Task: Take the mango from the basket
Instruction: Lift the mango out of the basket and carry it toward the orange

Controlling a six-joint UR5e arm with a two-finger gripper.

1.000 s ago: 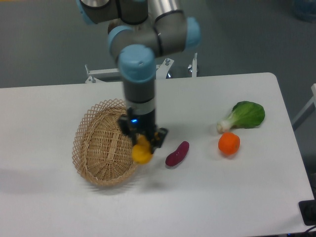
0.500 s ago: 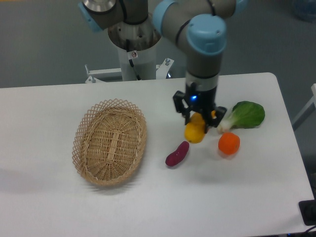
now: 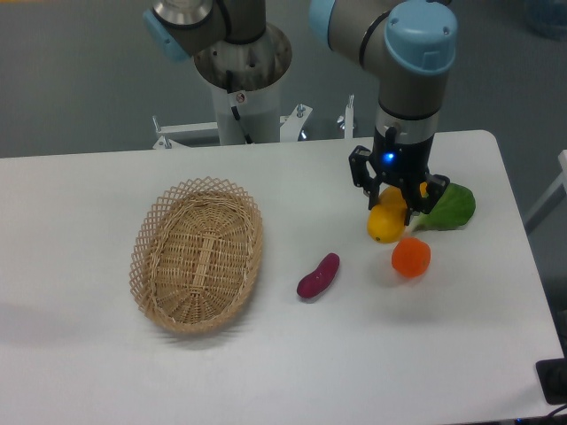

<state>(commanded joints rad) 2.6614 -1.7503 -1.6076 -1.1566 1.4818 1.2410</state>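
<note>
White table point(image 3: 106, 372), tool-held point(image 3: 393, 202) mango point(image 3: 387, 222)

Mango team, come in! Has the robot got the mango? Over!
Pincer shut on the mango, held above the table. Basket empty, off to the side. Orange fruit and leafy green close below.

My arm reaches in from the top, wrist pointing straight down on the right side. I see the gripper point(image 3: 392, 211) with its fingers clamped on the mango point(image 3: 387, 223).
</note>
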